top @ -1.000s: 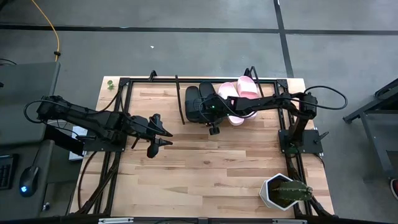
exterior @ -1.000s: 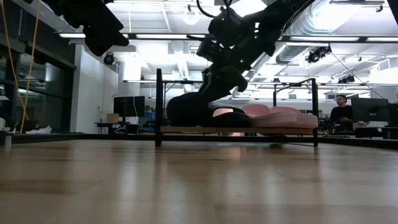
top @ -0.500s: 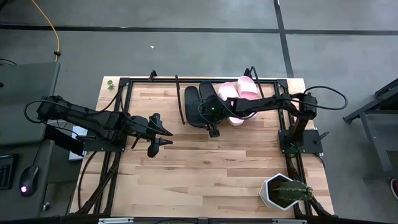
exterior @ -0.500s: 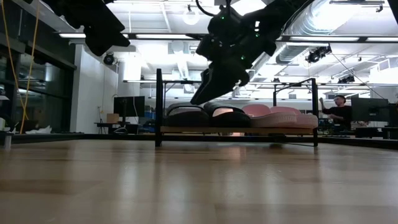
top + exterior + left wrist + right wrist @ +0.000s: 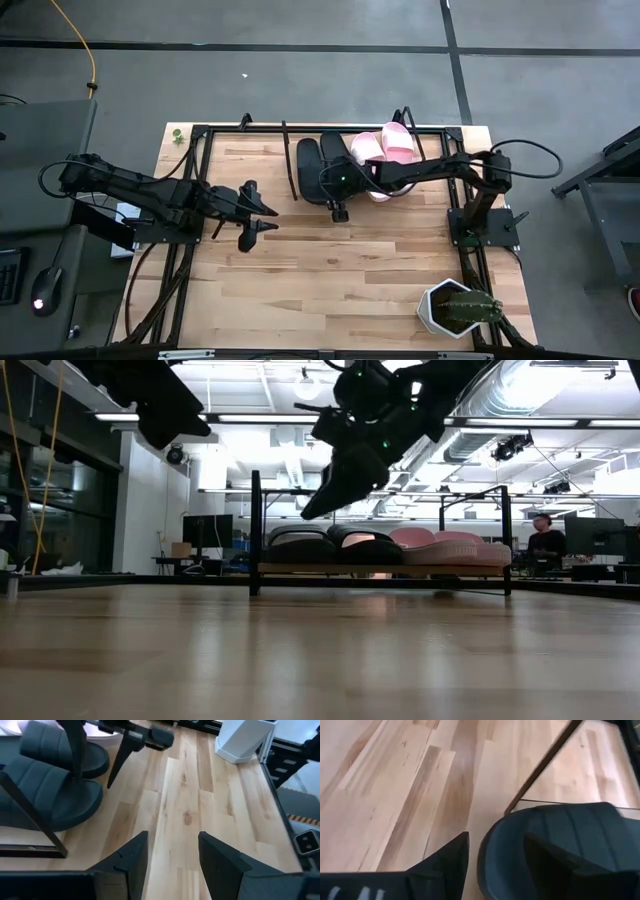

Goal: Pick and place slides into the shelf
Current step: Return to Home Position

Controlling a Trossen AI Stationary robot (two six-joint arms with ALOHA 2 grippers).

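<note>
The shelf (image 5: 288, 160) stands at the table's far middle. On its board lie two black slides (image 5: 310, 165) (image 5: 300, 545) at the left end and two pink slides (image 5: 385, 148) (image 5: 450, 545) to their right. My right gripper (image 5: 340, 210) (image 5: 312, 510) hangs open just above the near end of a black slide (image 5: 570, 835), clear of it. My left gripper (image 5: 255, 215) (image 5: 172, 855) waits open over the table's left middle, with nothing between its fingers.
A white pot with a cactus (image 5: 455, 308) stands at the table's near right corner. Bare wooden tabletop (image 5: 330, 270) lies between the shelf and the near edge. A person (image 5: 545, 535) sits in the room behind the table.
My right gripper has opened and let go of the black slide, then risen a little off it. That slide, tilted up under the fingers before, now lies flat on the shelf's left end beside the other black one.
</note>
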